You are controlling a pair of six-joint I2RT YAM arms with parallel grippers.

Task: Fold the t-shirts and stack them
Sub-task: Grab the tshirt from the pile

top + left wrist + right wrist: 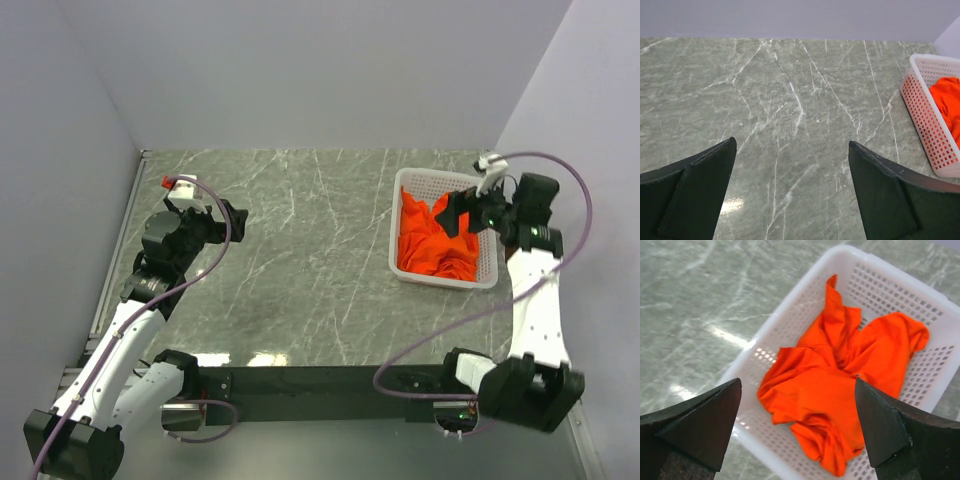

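Crumpled orange t-shirts point(432, 243) lie in a white perforated basket point(408, 182) at the right of the table. In the right wrist view the shirts point(840, 385) fill the basket point(790, 315) below the jaws. My right gripper point(458, 212) is open and empty, held above the basket over the shirts; it also shows in the right wrist view point(797, 385). My left gripper point(236, 220) is open and empty above bare marble at the left; it also shows in the left wrist view point(791, 145). The basket's corner point(927, 115) shows at the right of the left wrist view.
The table is grey-green marble point(300, 260). White walls close in the back and both sides. A black rail point(320, 380) runs along the near edge between the arm bases. A purple cable point(570, 170) loops around the right arm.
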